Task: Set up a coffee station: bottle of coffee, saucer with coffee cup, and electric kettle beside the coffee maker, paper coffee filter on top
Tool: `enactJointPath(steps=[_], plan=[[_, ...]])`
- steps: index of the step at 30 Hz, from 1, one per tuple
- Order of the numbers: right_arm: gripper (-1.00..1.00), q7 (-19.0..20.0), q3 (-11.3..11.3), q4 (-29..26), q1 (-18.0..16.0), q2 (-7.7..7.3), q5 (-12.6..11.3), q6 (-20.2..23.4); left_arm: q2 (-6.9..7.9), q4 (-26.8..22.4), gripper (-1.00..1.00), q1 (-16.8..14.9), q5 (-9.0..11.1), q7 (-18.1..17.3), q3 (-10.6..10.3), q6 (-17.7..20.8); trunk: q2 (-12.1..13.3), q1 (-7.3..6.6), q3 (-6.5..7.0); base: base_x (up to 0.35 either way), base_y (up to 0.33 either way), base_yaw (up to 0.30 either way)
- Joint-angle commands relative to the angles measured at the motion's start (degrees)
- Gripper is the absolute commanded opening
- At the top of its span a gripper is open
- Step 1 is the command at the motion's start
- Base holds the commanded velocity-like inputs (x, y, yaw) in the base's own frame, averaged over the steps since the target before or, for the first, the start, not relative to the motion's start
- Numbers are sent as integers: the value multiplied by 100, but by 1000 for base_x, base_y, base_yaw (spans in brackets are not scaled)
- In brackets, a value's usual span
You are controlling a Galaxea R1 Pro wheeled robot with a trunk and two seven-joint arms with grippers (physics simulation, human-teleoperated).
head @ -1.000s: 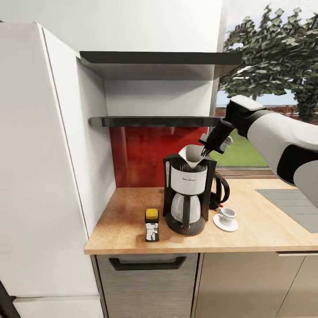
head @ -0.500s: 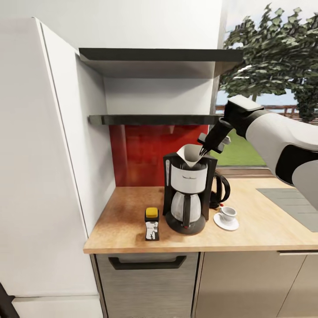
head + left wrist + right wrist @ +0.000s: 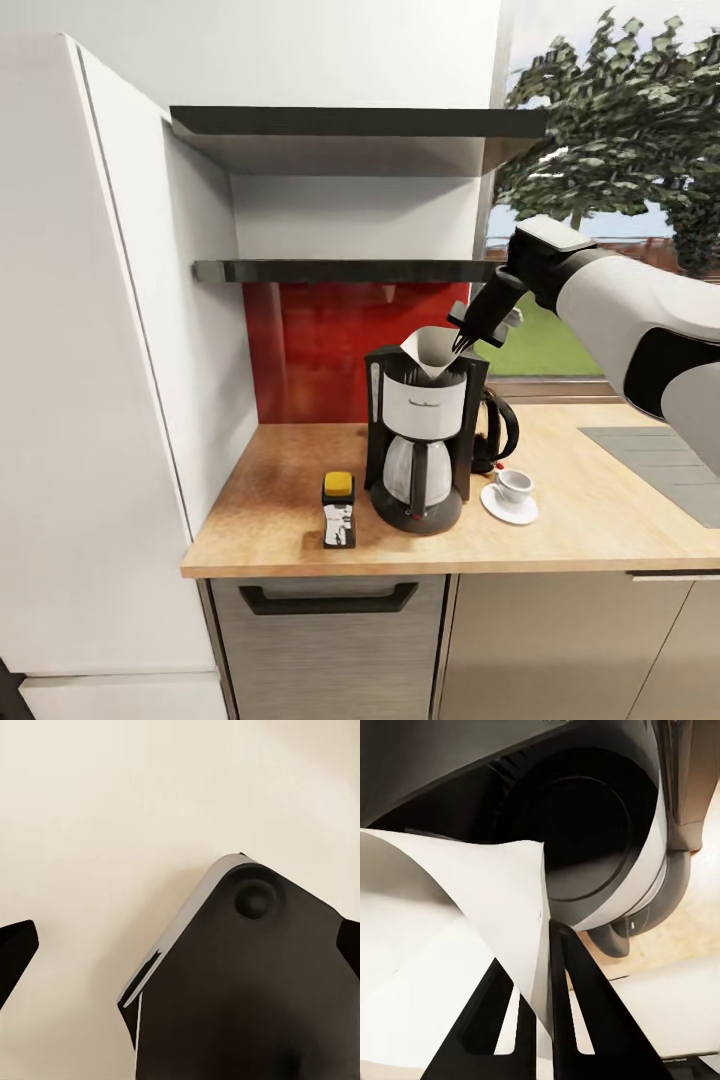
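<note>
Left to right on the wooden countertop: coffee bottle with yellow cap stands upright just left of the coffee maker, near the front edge. Coffee maker sits mid-counter, glass pot in its base. Paper filter is held just over the top of the coffee maker, cone point down, rim sticking up above the machine. Right gripper reaches in from the right and pinches the filter's right rim; in the right wrist view the fingers are nearly closed with the paper edge between them. Electric kettle is behind the machine's right side, touching or just beside it. Cup sits on the saucer, just right of the machine's base. Left gripper: the left wrist view shows dark fingertips spread wide apart, holding nothing, a dark housing below.
</note>
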Motion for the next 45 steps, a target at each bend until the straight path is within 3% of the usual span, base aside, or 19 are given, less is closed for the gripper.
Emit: enactJointPath(steps=[1,11,18,26,37,45], plan=[[-100,-43,-49,15,-6,-5,25,18,1,-14,100,3,30,21,-41,-8,-7,2,-9,8,-8,0],[-100,-43,-49,19,-6,-6,24,18,-6,-14,100,3,28,21,-39,-14,-7,2,-9,2,-2,0],[-100,206,-49,18,-6,-9,39,18,-7,-14,100,3,28,21,-41,-9,-288,156,-134,0,0,0],[-100,430,-49,13,-6,-28,230,18,-7,-14,100,3,28,21,-41,-8,-609,331,-278,0,0,0],[-100,458,-49,12,-6,-30,250,18,-7,-14,100,3,28,21,-41,-22,-609,331,-278,0,0,0],[-100,458,-45,12,-6,-10,321,18,-7,-7,100,3,28,21,-41,-18,-929,507,-422,0,0,0]])
